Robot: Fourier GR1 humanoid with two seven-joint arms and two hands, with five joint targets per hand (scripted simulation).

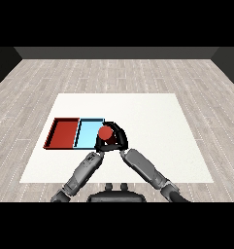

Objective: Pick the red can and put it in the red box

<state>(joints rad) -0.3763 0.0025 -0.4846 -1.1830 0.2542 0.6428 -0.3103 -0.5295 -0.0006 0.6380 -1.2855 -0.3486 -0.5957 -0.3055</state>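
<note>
A light blue tray (87, 132) lies on the white table (152, 126), over a grey plank floor (113, 73).

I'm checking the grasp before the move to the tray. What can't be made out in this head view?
- Whether the red can rests on the table or is lifted: both hands cover its lower part.
- Left hand fingers: they merge with the right hand.
- Light blue tray's right edge: behind the hands.

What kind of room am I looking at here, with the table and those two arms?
Probably a bare test room for a robot, not a home or shop. A white table stands alone on a grey plank floor, holding only a red tray, a light blue tray and a red can.
</note>
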